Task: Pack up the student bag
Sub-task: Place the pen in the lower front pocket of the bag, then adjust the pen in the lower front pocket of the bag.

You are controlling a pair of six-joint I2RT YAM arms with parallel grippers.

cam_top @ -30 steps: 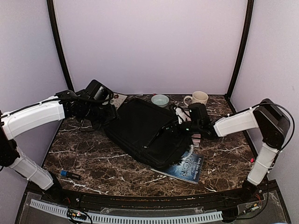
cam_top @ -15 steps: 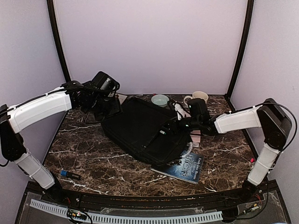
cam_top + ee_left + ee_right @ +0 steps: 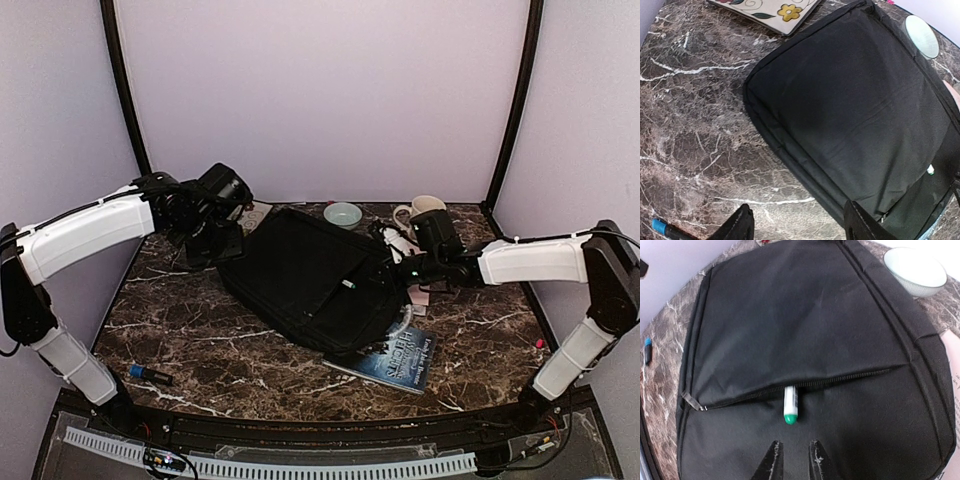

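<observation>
Student bag (image 3: 300, 275): black. Counter (image 3: 200, 340): dark brown, white-veined marble. Marker (image 3: 790, 404): white, green cap. Bowl (image 3: 343, 214): pale green.

Robot lab cell: lilac walls (image 3: 320, 100) and black posts (image 3: 513, 100) enclosed a marbled table (image 3: 200, 340) carrying a left arm (image 3: 85, 235) and right arm (image 3: 535, 262).

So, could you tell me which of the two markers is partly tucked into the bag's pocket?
The green-tipped marker: its green end pokes from the zip pocket of the student bag. The blue-capped marker lies on the table, apart from the bag.
</observation>
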